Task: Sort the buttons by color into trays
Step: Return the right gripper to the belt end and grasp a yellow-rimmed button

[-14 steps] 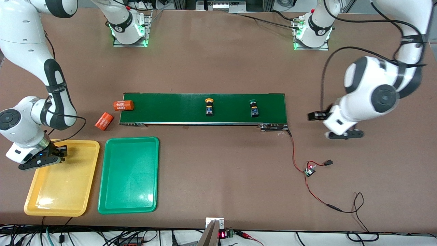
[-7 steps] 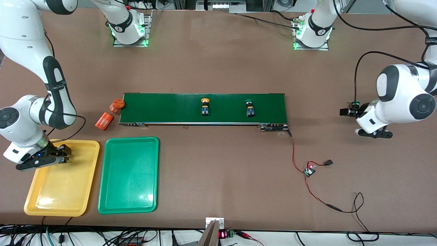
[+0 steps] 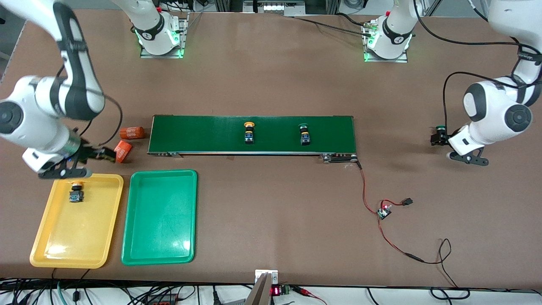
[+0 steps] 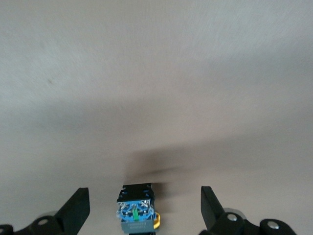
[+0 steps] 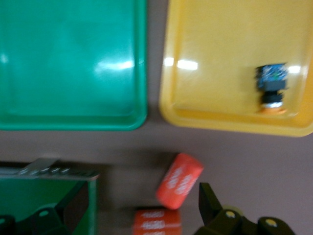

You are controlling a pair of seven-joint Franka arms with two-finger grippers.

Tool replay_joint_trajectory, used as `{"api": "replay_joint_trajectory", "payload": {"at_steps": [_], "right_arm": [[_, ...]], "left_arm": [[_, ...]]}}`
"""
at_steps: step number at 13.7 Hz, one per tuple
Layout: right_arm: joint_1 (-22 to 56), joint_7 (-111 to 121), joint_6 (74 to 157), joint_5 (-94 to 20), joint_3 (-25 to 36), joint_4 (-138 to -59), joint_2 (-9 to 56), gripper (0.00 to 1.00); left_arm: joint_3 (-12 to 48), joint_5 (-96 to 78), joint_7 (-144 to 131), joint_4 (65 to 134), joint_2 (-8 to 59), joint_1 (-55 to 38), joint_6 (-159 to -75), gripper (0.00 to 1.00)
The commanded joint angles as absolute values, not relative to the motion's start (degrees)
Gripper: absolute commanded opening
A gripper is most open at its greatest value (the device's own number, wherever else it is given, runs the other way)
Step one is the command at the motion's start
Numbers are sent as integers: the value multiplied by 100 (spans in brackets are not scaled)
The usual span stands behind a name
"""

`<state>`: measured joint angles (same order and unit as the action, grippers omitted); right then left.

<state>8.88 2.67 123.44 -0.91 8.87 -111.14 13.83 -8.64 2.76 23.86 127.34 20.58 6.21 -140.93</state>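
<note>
Two buttons lie on the belt (image 3: pixel 203 134), each pointing twelve to six, cap at twelve. The yellow-capped button (image 3: pixel 249 132) sits at about three o'clock from the right gripper (image 3: pixel 89 163), which is the nearer one. Its jaws hang open over the worktop (image 3: pixel 271 212), by the yellow tray (image 3: pixel 46 250). The left gripper (image 4: pixel 145 196) has open jaws around a green-capped button (image 4: pixel 136 210).

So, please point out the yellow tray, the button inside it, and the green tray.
yellow tray (image 3: pixel 67 237), front view, bare floor of the tray.
yellow-capped button (image 3: pixel 76 193), front view, its dark body below the cap.
green tray (image 3: pixel 161 220), front view, bare floor of the tray.
</note>
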Motion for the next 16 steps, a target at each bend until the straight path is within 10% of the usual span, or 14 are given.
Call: {"api": "replay_joint_trajectory", "payload": {"at_steps": [1,5,11,16], "right_arm": [[1351,-690,12392,-264,748,-12039,608,100],[1617,-2466,12463,-264,-139,-12287,369,100],[2083,-3472,12971,-220,-737,-12322,536,100],[2443,-3911,13640,139,-756,-12305,975,100]], "left_arm": [[-1002,396,2487,12806,2170,615,-14221,100],[-1011,396,2478,12981,2259,694,-14221,99],[-1028,387,2391,13017,2241,756,-14107,23],[-915,334,2303,12045,1951,686,-12513,16]]}}
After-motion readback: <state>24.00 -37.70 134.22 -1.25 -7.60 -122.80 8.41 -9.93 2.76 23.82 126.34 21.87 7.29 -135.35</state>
